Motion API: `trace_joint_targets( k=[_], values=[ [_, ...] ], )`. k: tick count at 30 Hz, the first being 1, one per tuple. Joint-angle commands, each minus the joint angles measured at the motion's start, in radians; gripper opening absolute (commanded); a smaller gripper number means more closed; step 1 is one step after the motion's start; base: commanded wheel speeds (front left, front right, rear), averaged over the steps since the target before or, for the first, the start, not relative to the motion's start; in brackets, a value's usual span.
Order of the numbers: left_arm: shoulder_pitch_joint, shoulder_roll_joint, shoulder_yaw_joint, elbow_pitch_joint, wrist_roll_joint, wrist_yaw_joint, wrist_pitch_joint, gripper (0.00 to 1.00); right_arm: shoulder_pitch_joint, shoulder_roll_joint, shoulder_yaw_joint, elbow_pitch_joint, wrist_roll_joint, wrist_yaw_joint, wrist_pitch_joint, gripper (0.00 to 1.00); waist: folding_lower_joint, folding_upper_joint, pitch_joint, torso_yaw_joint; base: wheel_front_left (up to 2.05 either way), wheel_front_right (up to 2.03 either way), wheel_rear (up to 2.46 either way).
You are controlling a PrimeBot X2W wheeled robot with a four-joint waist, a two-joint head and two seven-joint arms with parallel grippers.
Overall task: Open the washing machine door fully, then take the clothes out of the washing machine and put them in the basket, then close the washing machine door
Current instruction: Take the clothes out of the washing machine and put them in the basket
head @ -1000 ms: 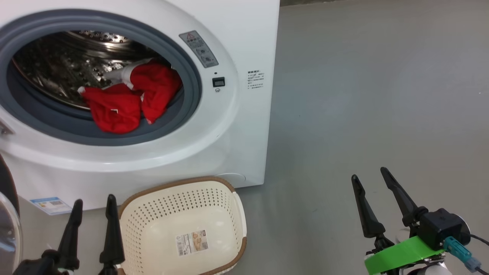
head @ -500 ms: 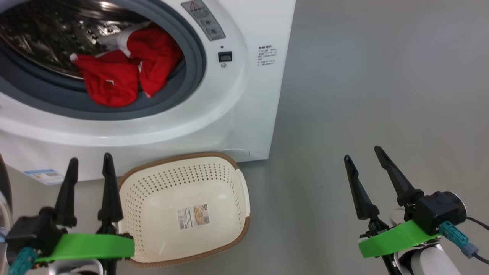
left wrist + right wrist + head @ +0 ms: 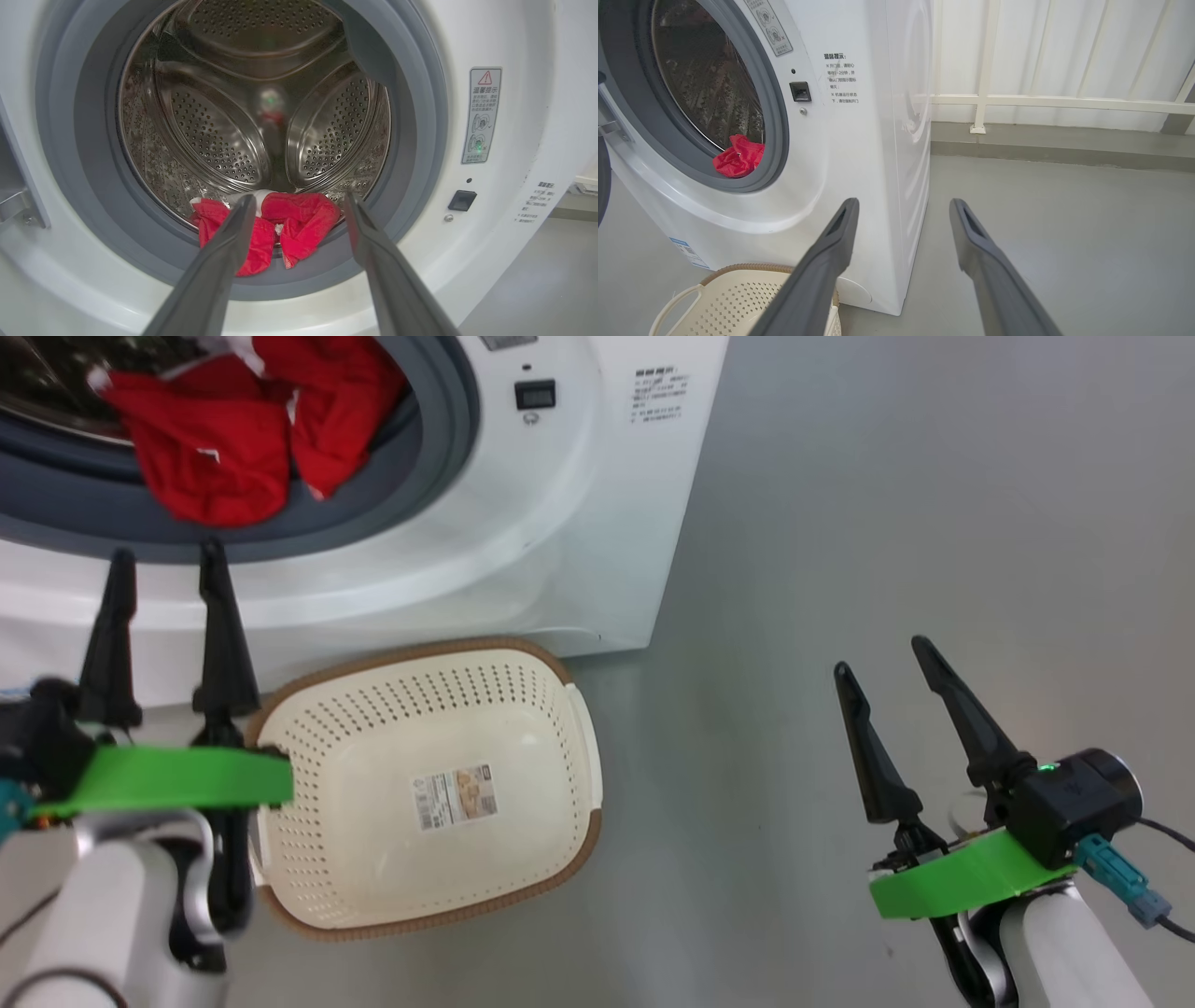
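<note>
Washing machine [image 3: 579,523] stands open. Clothes [image 3: 210,457] lie inside, upper left; basket [image 3: 420,695] empty. Left gripper [image 3: 166,555], right gripper [image 3: 881,655]: jaws released, holding nothing.

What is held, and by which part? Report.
Nothing: left gripper and right gripper both stand open and empty; the clothes lie in the washing machine.

Left claw [image 3: 166,553] now nearer the washing machine [image 3: 597,541] opening
</note>
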Motion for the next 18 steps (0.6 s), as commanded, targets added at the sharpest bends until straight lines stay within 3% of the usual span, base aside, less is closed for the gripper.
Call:
trace_joint_targets(
  k=[1,18],
  values=[
    [-0.052,0.033,0.037,0.005,-0.007,-0.008,-0.007,1.0,-0.024,-0.001,0.029,-0.026,-0.005,0.006,-0.006,1.0,0.0,0.0,0.032,-0.007,0.0,0.0,0.0],
    [-0.408,0.072,0.014,0.287,-0.011,-0.034,0.063,1.0,-0.075,-0.001,0.037,-0.029,-0.001,0.006,-0.006,1.0,0.0,0.0,0.149,-0.03,0.0,0.0,0.0]
  ],
)
